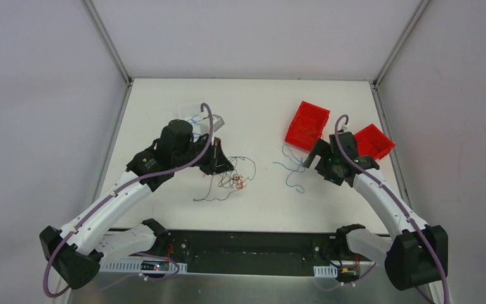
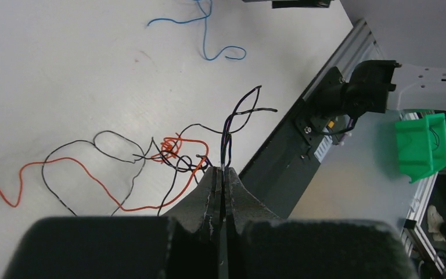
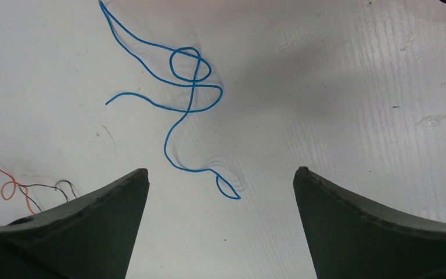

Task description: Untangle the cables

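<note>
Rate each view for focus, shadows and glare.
Top external: even light, no glare, tangled cables thin and faint. Left wrist: left fingers, shut on those cables, loom dark and soft; strands beyond are sharp. Right wrist: blue cable crisp with a thin shadow; a broad soft shadow crosses the table; open right fingers dark.

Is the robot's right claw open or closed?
Open. The right gripper has its two dark fingers spread wide apart, gripping nothing. The thin blue wire lies loose just beyond them.

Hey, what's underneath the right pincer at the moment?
A loose, looped blue cable on the white table, below the open right pincer, untouched. The fingers hide the table directly beneath them.
</note>
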You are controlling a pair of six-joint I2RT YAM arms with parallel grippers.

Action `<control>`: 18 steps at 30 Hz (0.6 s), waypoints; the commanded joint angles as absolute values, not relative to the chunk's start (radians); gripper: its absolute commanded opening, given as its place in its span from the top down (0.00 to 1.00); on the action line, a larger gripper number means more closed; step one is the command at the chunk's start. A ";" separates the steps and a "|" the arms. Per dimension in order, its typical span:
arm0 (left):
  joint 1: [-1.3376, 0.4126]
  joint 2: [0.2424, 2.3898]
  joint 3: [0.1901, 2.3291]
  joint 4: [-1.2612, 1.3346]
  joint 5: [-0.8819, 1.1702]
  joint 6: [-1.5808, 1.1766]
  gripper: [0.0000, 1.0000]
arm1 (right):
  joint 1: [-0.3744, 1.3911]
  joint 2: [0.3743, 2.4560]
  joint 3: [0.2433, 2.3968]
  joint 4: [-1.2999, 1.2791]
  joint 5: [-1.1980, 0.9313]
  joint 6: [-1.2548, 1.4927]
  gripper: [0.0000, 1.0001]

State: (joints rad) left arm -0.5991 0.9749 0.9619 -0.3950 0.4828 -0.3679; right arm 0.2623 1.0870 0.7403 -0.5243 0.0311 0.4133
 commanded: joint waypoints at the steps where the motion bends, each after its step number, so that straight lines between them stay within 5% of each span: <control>1: -0.665 0.961 1.031 -0.291 0.452 -0.417 1.00 | 0.255 1.081 0.748 -0.498 0.012 0.398 0.01; 18: -0.663 0.939 0.922 -0.344 0.153 -0.408 1.00 | 0.260 1.090 0.727 -0.464 0.051 0.401 0.01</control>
State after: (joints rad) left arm -0.6613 0.9520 0.9249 -0.3462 0.2520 -0.4042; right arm 0.2611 1.0840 0.7223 -0.4969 0.0227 0.4057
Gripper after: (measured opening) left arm 0.017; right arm 0.993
